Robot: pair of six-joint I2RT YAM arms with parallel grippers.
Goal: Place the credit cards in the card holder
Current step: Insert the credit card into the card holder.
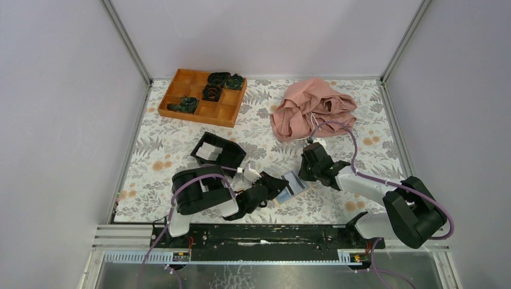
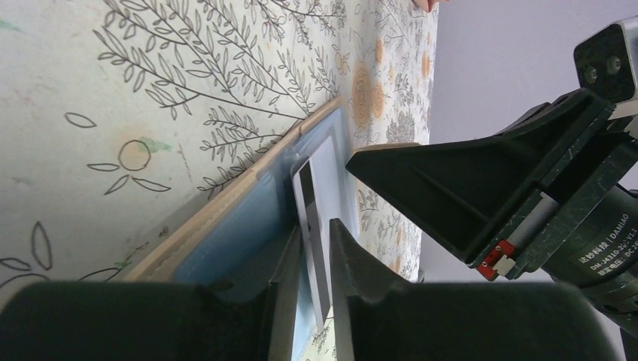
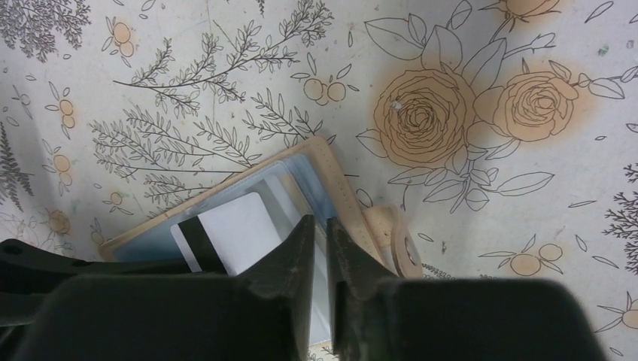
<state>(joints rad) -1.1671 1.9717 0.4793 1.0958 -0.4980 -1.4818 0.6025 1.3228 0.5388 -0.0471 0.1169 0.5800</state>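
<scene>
The card holder point(image 1: 295, 183) lies open and flat on the floral surface point(image 1: 181, 144), close to its near edge and about midway along it, with its blue-grey inner face up. The two arms meet over it from either side.

The left gripper point(image 2: 316, 226) reaches in from the holder's near-left side. Its jaws stand a little apart with a credit card point(image 2: 310, 199) between them. The card is white with a dark stripe, and its far end is over the holder, not yet in a slot. I cannot tell whether either finger presses on it.

The right gripper point(image 3: 320, 222) comes down on the holder's opposite side, right beside the card. From the left wrist view its black fingertip sits against the blue inner face, just beside the card's far end. Its fingers point(image 3: 301, 248) are almost together, with only a narrow slit between them. I cannot tell whether they pinch the holder's pocket.
</scene>
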